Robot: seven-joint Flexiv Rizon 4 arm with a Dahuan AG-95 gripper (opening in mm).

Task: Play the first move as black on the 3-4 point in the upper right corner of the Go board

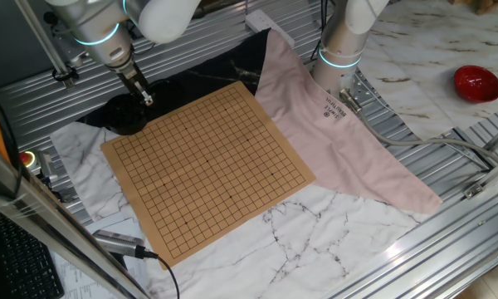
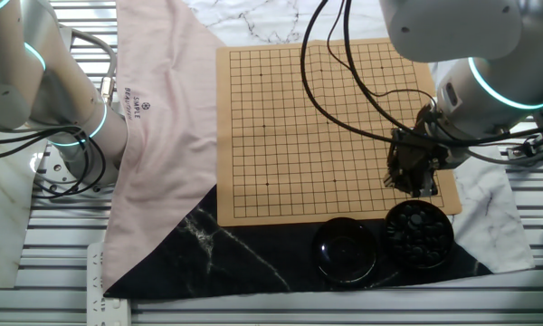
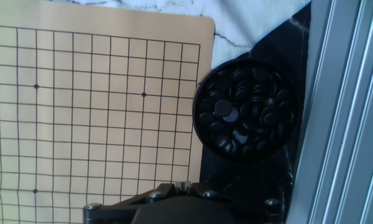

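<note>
The wooden Go board (image 1: 207,166) lies on the cloths, and its grid (image 2: 326,127) carries no stones. A round black bowl full of glossy black stones (image 3: 245,109) stands on black cloth just off the board's corner, and it also shows in the other fixed view (image 2: 418,231). My gripper (image 2: 414,186) hangs over the board's edge next to that bowl, pointing down (image 1: 145,95). In the hand view its fingers (image 3: 181,185) stand pressed together at the bottom edge. No stone shows between them.
An empty black bowl or lid (image 2: 346,249) sits beside the stone bowl. A pink cloth (image 1: 332,124) covers the table on one side of the board. A second arm's base (image 1: 342,50) stands there. A red bowl (image 1: 477,83) is far off. Metal rails (image 3: 348,124) run past the bowl.
</note>
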